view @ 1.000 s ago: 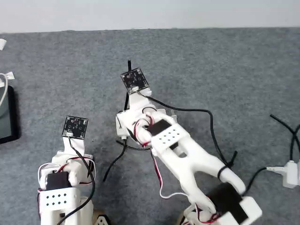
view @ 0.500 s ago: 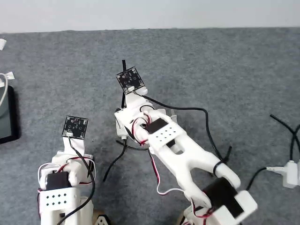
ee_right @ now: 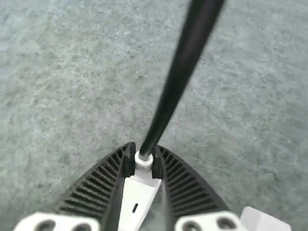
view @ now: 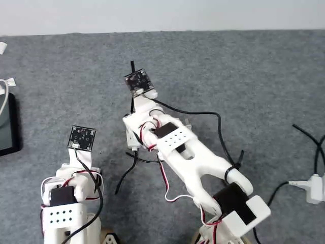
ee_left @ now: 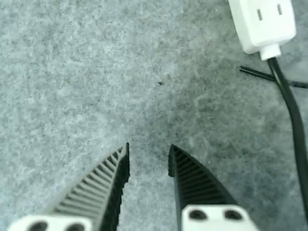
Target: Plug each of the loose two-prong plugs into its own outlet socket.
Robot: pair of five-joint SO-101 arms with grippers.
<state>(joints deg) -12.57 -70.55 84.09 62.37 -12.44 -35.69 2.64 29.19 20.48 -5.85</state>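
The white two-prong plug [ee_right: 136, 192] is clamped in the right tool [ee_right: 143, 150], with its black cable [ee_right: 178, 82] running out ahead above the grey tabletop [ee_right: 57, 72]. A white outlet socket [ee_left: 262, 21] lies near the left tool [ee_left: 148, 146], both slots empty. That tool's fingers stand apart, holding nothing. By my judgement no plug is seated yet: one is picked up, and all the inserting is left to do.

plug [ee_right: 139, 187]: white, black cord [ee_right: 178, 82] out its end, clamped in right gripper [ee_right: 143, 150] | outlet socket [ee_left: 262, 21]: white, two slots up, flat on grey table [ee_left: 72, 72], black cable [ee_left: 288, 106] attached
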